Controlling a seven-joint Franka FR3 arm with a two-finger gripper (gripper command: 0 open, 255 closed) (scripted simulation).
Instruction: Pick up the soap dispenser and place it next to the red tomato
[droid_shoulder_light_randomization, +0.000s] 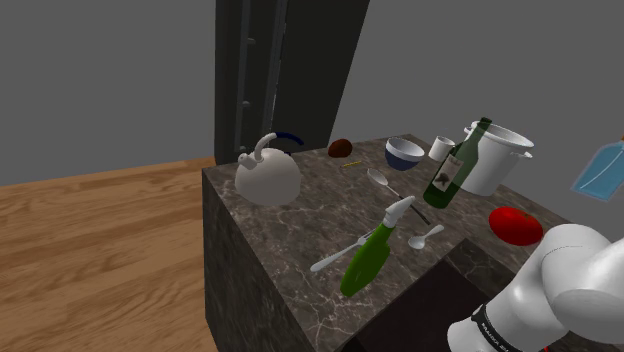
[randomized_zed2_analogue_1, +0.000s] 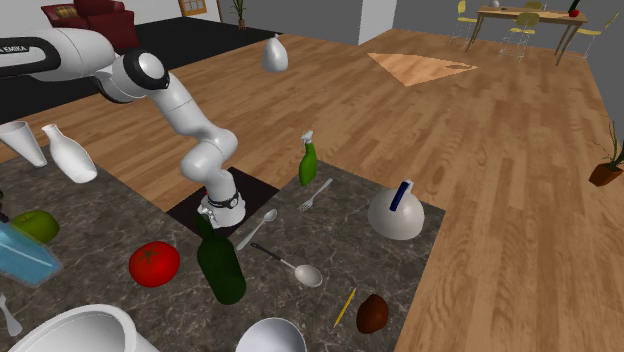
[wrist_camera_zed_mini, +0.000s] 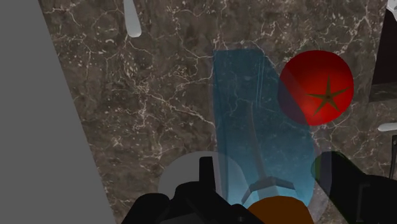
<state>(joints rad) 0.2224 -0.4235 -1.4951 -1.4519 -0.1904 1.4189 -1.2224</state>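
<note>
Over the dark marbled surface (wrist_camera_zed_mini: 159, 95), black fingers (wrist_camera_zed_mini: 347, 184) are closed on the translucent blue soap dispenser (wrist_camera_zed_mini: 254, 114) with orange pump; probably light and slippery, so keep a firm grasp.

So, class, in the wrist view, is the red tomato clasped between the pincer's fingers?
No, the red tomato lies on the dark marbled counter, off to one side of the pincer.

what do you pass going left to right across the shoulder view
kettle → spray bottle → wine bottle → tomato → blue bottle
</note>
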